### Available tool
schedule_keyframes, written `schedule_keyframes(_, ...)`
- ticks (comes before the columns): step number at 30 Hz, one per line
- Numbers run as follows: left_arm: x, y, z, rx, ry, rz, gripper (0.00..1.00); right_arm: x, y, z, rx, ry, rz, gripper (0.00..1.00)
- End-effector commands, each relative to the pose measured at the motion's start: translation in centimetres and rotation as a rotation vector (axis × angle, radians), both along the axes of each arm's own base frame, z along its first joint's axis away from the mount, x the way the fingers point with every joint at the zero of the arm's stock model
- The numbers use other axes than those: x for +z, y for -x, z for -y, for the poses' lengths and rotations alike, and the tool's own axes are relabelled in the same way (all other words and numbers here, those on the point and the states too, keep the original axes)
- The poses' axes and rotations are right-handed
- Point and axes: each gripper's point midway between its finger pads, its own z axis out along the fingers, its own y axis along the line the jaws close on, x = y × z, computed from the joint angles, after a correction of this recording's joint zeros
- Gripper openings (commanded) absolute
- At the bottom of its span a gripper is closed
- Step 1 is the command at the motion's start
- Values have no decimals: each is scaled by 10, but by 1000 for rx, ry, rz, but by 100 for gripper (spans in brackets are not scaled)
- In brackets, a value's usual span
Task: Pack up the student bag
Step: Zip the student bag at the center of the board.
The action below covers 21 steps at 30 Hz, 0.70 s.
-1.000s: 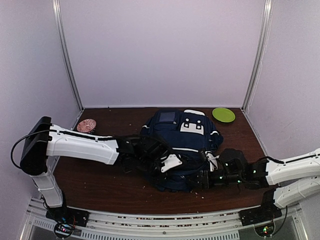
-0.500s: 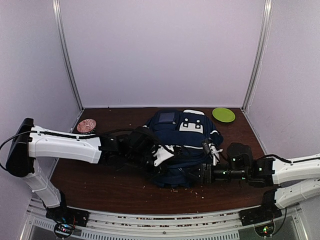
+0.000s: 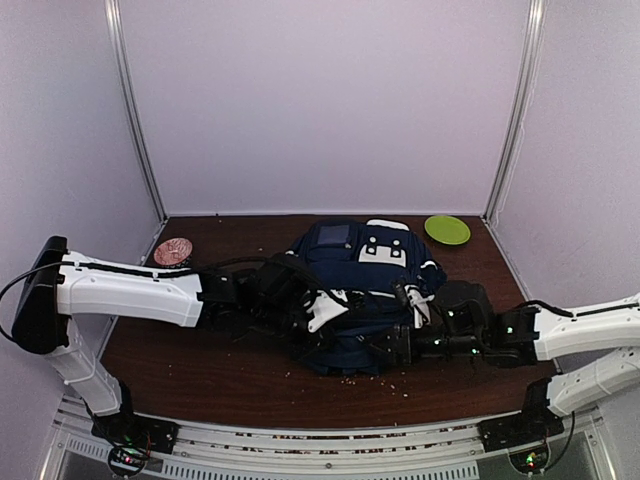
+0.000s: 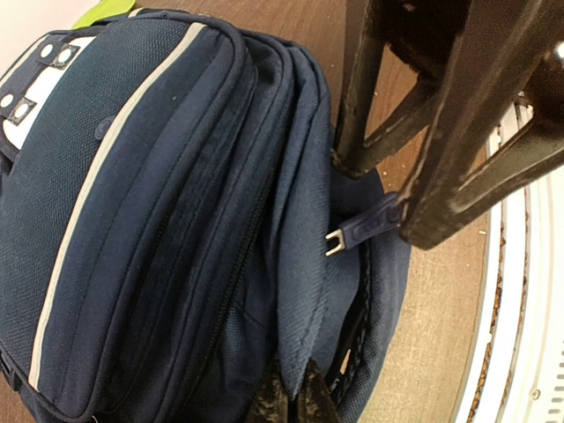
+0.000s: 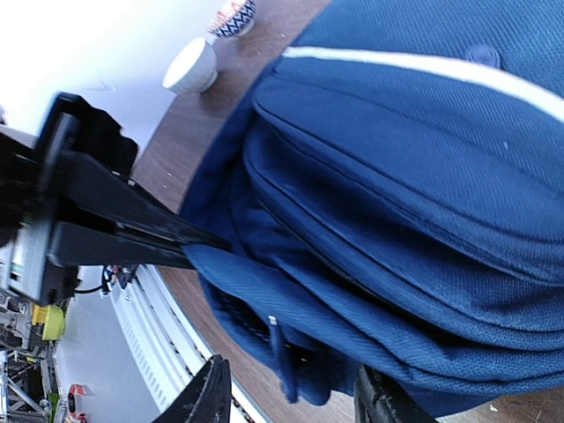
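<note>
The student bag (image 3: 362,270), navy with white stripes and patches, lies mid-table with its open end toward the arms. My left gripper (image 3: 318,314) sits at the bag's near left edge. In the left wrist view this gripper (image 4: 293,389) is shut on a fold of the bag's opening flap (image 4: 304,291). My right gripper (image 3: 400,345) is at the bag's near right edge. Seen from its own wrist, the right gripper (image 5: 295,388) is open, with a zipper pull (image 5: 284,357) hanging between its fingers. The same pull (image 4: 363,231) shows beside the right fingers (image 4: 441,150).
A green plate (image 3: 447,229) sits at the back right and a patterned bowl (image 3: 173,250) at the back left. A white cup (image 5: 192,66) stands near that bowl. Crumbs dot the wooden table (image 3: 200,370). Walls close in on three sides.
The left arm rose a little with the bag's flap in its grip. The right gripper rose a little, too.
</note>
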Motion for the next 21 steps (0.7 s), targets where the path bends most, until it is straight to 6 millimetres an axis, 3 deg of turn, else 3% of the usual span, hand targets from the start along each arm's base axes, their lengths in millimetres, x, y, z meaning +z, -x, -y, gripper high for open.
schedule_keyframes(1,46,1,17,-14,140,26,0,-8,-5,2,-24,55,7,47)
schedule_keyframes(15,44,1,16,-11,137,23,0,0,-13,-16,-22,16,7,37)
schedule_keyframes(21,41,1,14,-6,133,23,0,-3,-14,-15,-28,28,3,9)
